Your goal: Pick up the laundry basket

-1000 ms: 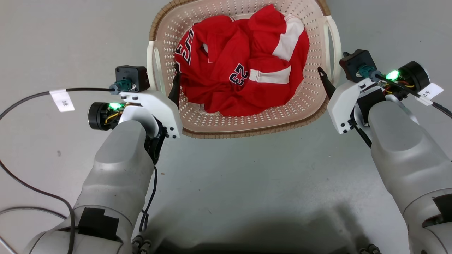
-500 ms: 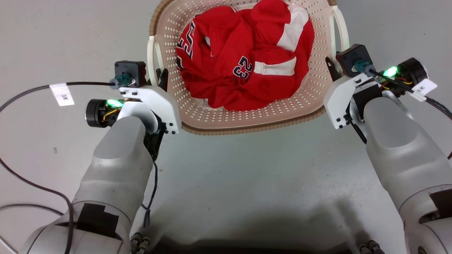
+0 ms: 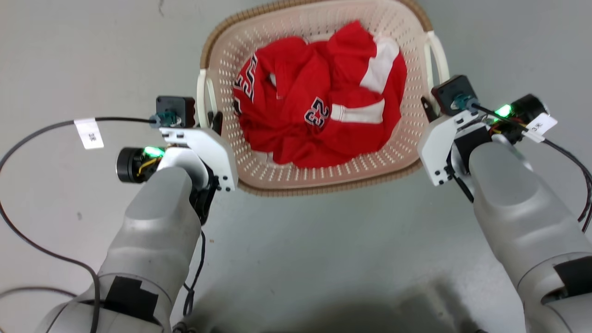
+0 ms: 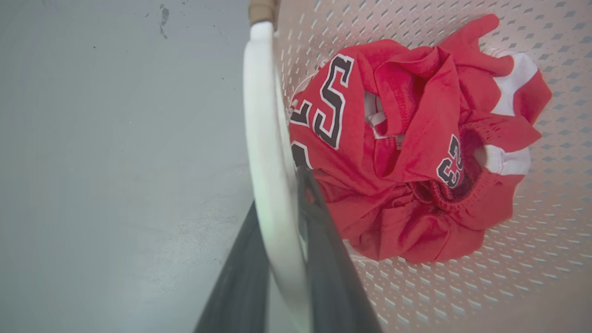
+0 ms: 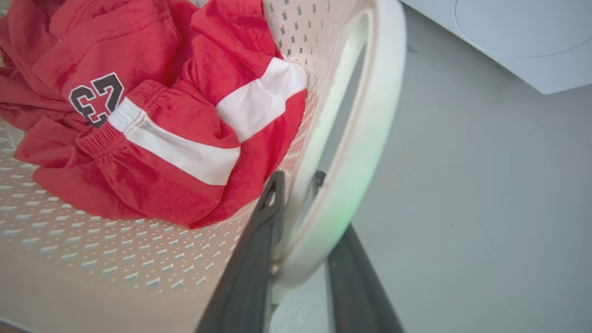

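We see one grey floor [image 3: 296,240] spreading under everything, and in the right wrist view one corner of a white machine [image 5: 508,41] stands on it beyond the basket. One laundry basket [image 3: 323,171] sits straight ahead of us, between our two arms, cream and perforated with a brown rim. Whether it rests on the floor or hangs just clear of it, we cannot tell. Our two pale forearms, the left [image 3: 157,217] and the right [image 3: 522,199], reach up to its two sides. Inside the basket lies one heap of red clothes [image 3: 319,97] with white bands, the number 23 showing once and some larger letters beside it. The basket has two white handles, one to a side. The left handle [image 4: 268,175] runs between the two dark fingers of the left gripper [image 4: 277,194], which pinches it, one finger outside and one against the basket wall. The right handle [image 5: 365,138] is pinched likewise near its lower end by the right gripper [image 5: 298,178], one finger inside the basket and one passing behind the white band. Two green lights glow, one on each wrist [image 3: 152,151] [image 3: 503,111], and two paper tags hang on the cables, left [image 3: 89,133] and right [image 3: 541,124].
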You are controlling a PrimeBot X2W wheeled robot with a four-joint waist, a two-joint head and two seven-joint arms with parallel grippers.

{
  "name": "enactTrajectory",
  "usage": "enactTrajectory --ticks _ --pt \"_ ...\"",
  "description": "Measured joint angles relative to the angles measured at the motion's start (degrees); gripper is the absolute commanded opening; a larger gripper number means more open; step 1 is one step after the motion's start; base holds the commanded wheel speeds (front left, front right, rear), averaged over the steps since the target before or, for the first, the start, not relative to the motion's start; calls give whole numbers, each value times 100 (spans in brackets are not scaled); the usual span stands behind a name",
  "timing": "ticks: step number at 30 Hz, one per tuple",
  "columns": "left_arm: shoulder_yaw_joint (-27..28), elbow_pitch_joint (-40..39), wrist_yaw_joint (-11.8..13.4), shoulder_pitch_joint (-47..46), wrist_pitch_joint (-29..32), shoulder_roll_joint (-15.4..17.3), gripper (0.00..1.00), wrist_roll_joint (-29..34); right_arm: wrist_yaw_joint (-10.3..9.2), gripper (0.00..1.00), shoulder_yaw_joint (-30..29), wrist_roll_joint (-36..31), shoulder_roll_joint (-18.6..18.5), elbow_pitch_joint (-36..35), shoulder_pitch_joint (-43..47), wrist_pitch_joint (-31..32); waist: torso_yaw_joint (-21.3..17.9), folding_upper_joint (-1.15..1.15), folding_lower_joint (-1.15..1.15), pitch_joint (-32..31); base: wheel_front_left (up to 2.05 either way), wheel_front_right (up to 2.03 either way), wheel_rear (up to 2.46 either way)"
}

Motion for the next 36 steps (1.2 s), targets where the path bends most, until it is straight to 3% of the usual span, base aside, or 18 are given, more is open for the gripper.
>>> enactTrajectory --ticks 10,36 --pt "-339 -3 1 430 415 24 0 -448 0 0 483 543 34 10 495 318 -101 0 0 -765 0 0 0" --pt "-1407 -258 8 1491 1924 371 0 -1556 -32 0 3119 3412 9 -307 1594 1770 -377 0 -1 -2957 0 0 0"
